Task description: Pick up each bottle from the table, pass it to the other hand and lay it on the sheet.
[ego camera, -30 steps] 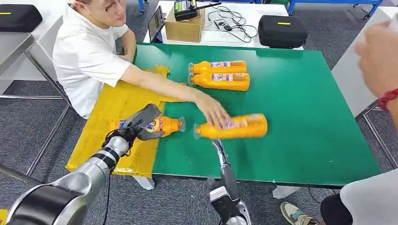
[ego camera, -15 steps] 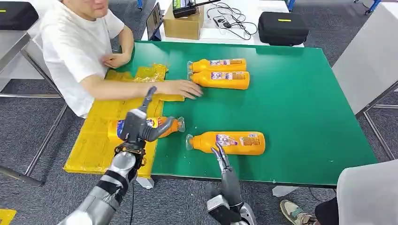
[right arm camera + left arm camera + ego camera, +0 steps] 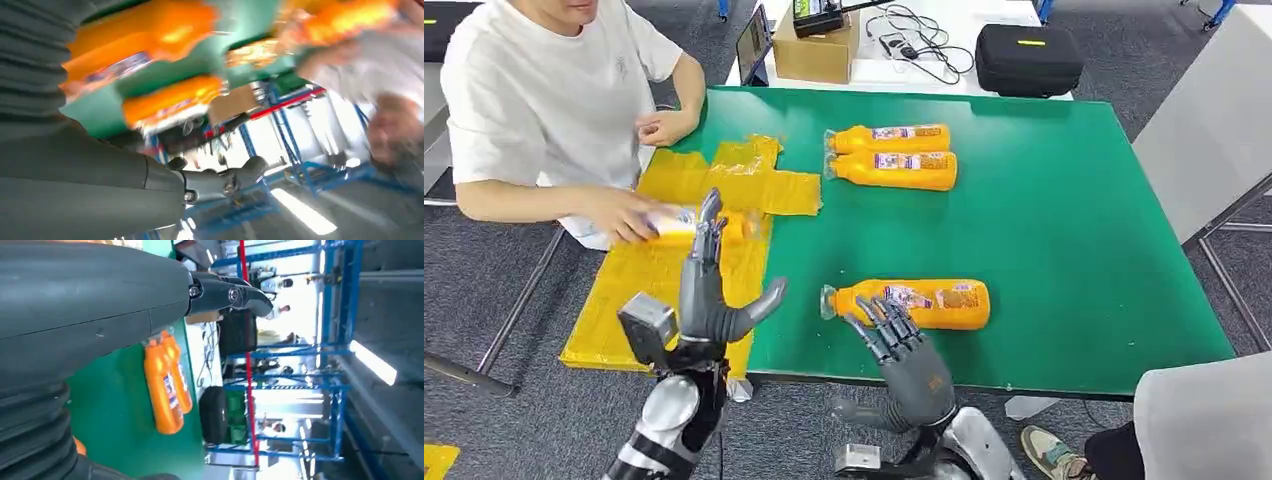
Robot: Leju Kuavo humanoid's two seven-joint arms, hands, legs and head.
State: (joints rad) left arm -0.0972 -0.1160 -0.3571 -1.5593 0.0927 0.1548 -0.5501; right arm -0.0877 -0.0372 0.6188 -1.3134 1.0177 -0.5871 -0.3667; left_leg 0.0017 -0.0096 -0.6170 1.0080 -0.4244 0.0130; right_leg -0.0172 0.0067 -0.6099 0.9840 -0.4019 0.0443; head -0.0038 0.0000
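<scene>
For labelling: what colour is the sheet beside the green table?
Yellow sheet, clearest in the head view.

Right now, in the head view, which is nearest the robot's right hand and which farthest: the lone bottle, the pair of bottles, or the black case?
1. Lone bottle, just beyond the right hand.
2. Pair of bottles, mid-table.
3. Black case, on the white table behind.

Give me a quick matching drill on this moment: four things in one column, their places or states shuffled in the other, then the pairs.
Things:
1. near bottle
2. far pair of bottles
3. bottle on the sheet
4. left hand

Places or states:
A. under a person's hand
B. raised above the yellow sheet, fingers spread, holding nothing
C. lying side by side toward the table's far edge
D. lying alone just beyond the right hand

Pairs: 1-D, 2-C, 3-A, 4-B
</scene>
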